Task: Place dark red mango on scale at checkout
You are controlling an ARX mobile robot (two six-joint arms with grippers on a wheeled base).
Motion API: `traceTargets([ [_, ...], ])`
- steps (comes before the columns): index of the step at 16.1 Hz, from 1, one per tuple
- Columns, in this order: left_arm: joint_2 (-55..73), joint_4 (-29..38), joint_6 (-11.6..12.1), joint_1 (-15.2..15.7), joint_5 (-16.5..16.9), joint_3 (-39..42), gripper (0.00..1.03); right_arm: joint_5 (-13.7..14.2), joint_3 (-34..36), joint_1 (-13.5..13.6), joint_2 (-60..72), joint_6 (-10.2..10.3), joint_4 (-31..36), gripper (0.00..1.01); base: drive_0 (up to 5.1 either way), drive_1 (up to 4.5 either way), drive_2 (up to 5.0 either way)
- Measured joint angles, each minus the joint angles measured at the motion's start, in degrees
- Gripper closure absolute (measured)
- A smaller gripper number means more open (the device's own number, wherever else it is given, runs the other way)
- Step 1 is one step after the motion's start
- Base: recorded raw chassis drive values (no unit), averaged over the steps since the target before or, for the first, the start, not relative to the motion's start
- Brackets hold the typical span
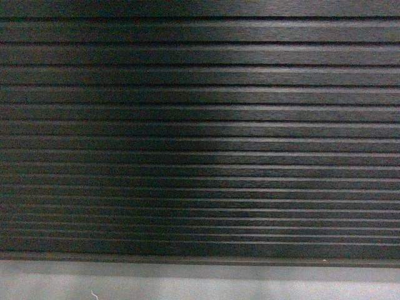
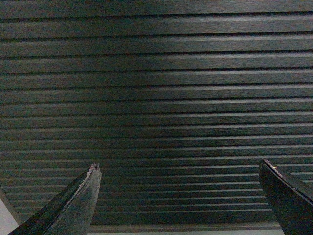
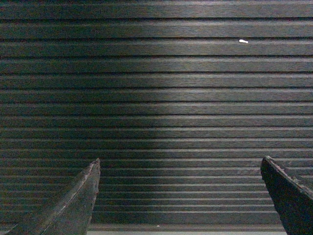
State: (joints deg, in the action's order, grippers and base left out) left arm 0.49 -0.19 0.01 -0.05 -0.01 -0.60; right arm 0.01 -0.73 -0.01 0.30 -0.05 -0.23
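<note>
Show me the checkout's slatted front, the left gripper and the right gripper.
checkout point(image 1: 200, 125), head view, on its dark slatted front.
left gripper point(image 2: 178, 169), left wrist view, midway between fingertips.
right gripper point(image 3: 180, 161), right wrist view, midway between fingertips.

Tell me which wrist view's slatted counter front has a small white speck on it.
The right wrist view: a small white speck sits on an upper slat of the checkout front. The left wrist view's slats show none. Both the left gripper and right gripper are open, empty.
</note>
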Motion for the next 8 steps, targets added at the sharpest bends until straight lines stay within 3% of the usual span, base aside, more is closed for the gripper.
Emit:
traceTargets([
  [8,0.00,0.00,0.00,0.00,0.00,0.00,0.05,0.00,0.00,0.00,0.00,0.00,0.00,0.03,0.0,0.00,0.0],
])
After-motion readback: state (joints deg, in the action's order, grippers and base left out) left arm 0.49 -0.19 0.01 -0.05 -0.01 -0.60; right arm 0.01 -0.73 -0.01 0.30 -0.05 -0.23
